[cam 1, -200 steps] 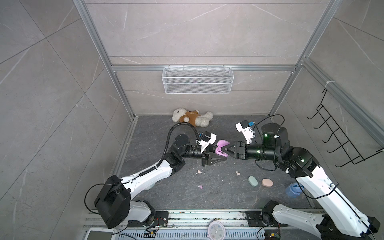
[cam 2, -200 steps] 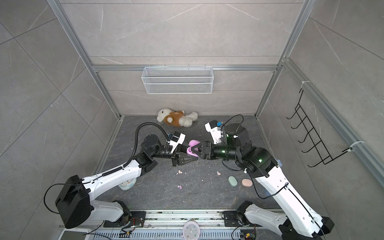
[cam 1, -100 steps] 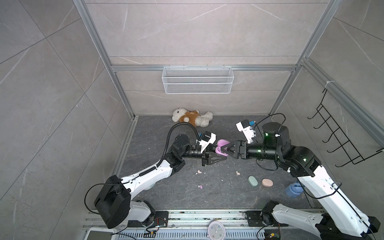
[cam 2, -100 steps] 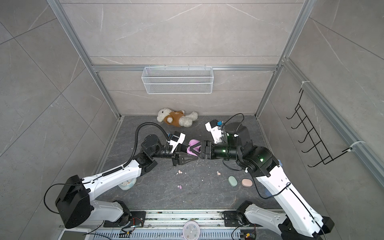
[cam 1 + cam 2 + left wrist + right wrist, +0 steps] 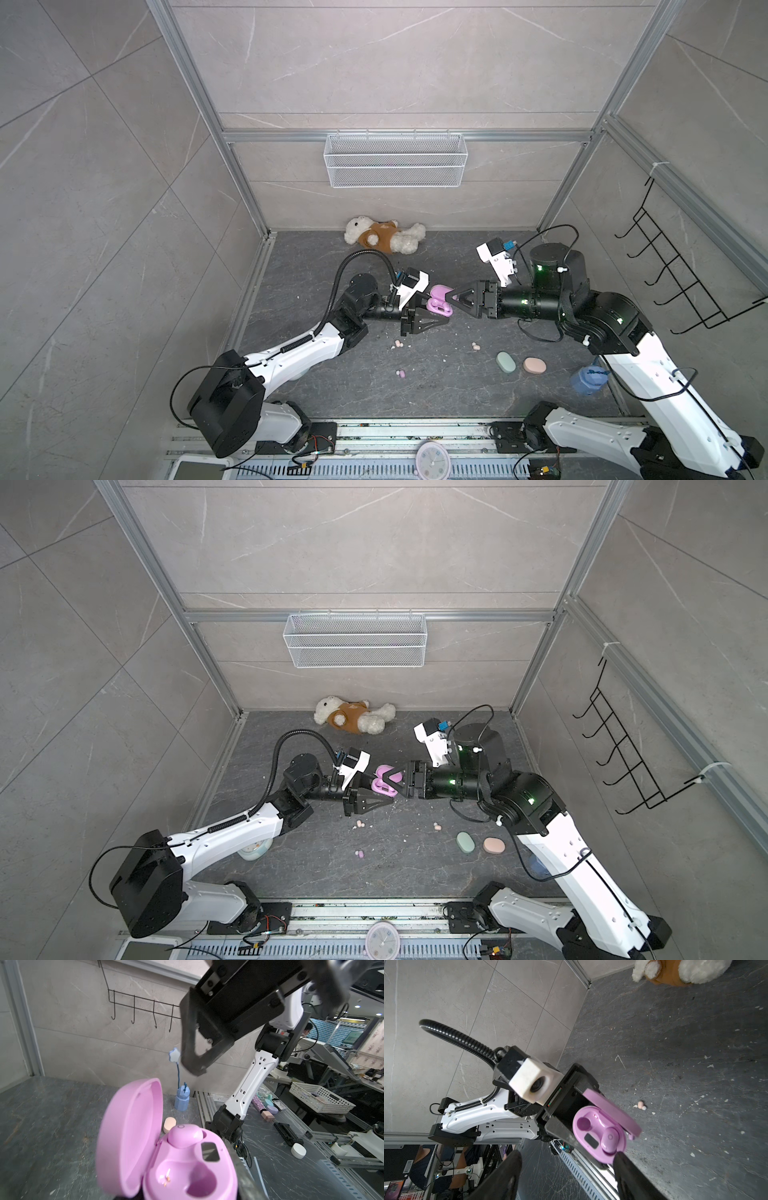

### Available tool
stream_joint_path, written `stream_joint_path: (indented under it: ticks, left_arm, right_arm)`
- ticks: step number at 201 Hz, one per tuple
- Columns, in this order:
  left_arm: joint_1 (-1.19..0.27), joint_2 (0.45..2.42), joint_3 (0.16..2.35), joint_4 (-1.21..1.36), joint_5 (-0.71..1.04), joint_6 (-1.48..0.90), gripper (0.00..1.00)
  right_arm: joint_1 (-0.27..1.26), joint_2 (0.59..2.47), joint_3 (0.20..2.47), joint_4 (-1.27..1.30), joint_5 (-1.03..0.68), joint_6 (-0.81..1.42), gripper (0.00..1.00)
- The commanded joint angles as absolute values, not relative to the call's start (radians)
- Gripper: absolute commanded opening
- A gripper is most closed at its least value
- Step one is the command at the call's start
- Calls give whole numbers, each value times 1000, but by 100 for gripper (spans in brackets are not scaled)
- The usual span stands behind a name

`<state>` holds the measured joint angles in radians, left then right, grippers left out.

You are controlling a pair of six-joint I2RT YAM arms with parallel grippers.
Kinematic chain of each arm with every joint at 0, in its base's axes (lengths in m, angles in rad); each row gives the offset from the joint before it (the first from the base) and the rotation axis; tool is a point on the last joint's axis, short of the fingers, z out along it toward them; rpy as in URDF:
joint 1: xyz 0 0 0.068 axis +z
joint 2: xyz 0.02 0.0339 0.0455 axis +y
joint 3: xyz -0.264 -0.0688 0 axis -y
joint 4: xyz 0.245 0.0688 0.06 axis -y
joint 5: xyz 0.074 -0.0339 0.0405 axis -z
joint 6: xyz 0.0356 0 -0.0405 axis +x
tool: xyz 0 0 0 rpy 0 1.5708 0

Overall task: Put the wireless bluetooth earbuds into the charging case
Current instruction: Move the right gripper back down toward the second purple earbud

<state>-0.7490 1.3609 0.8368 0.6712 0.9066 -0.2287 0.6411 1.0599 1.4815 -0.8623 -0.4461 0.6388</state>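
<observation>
At the front a loose lilac earbud (image 5: 400,373) lies on the surface (image 5: 457,395), the mint case (image 5: 505,362) and peach case (image 5: 534,365) to its right and more earbuds (image 5: 397,343) just behind. Farther back the left tool (image 5: 434,311) is clamped on the lilac charging case (image 5: 187,1167), lid swung open, one earbud (image 5: 185,1135) seated in a well and the other well empty, while the right tool (image 5: 566,1155) stands just beside it, jaws spread wide around nothing. A teddy bear (image 5: 384,239) lies against the back wall
</observation>
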Motion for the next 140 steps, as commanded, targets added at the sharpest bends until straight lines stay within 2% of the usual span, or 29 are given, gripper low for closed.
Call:
stream_joint_path:
  ticks: [1,32,71,104,140]
  left_arm:
    - [-701,1293,826,690,888,-244,28]
    - [-627,1238,804,608,888,-234,28]
    - [-503,1177,779,569,898,-261,28]
    - [-425,1147,799,513,912,-255,28]
    - [-374,1169,826,515,929,-253,28]
  right_arm:
    - [646,1012,1400,-881,-438,651,72]
    - [691,975,1243,-827,-396,685,72]
    - [811,1010,1060,-781,-259,680,71]
    - [946,1145,937,-693,-83,637,71]
    - [1088,1364,912,-559,56,586,71]
